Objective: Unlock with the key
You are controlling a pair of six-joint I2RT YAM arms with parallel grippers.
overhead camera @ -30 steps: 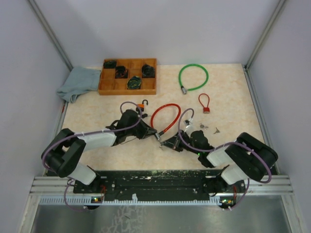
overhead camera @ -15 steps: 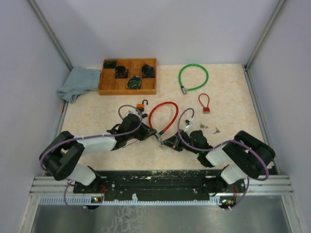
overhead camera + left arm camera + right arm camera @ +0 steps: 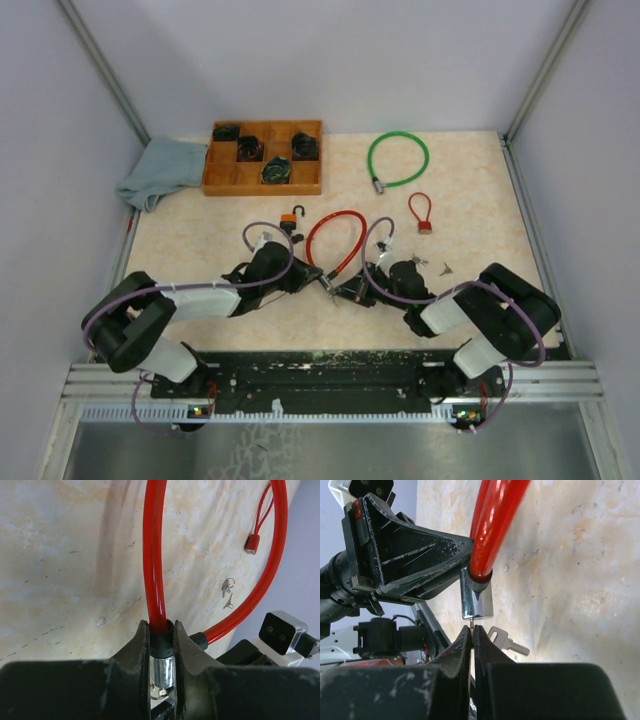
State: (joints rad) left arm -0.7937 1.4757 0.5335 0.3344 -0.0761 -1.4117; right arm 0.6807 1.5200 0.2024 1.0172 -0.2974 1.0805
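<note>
Red cable lock (image 3: 154, 555), at its chrome cylinder end, sits clamped between the left gripper (image 3: 161, 645) fingers; the right gripper (image 3: 472, 632), pinched shut on a thin silver key (image 3: 471, 622), points just beneath it.

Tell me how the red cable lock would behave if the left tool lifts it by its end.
Probably springy, not floppy: the red cable lock holds a smooth open loop from the left tool. Its glossy cover may slip; the metal end likely weighs most.

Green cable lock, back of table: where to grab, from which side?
Likely the dark end fitting at the near left of the green cable lock, from straight above, jaws across the cable. The loop lies flat on the table with nothing touching it, and the fitting looks like its stiffest part.
</note>
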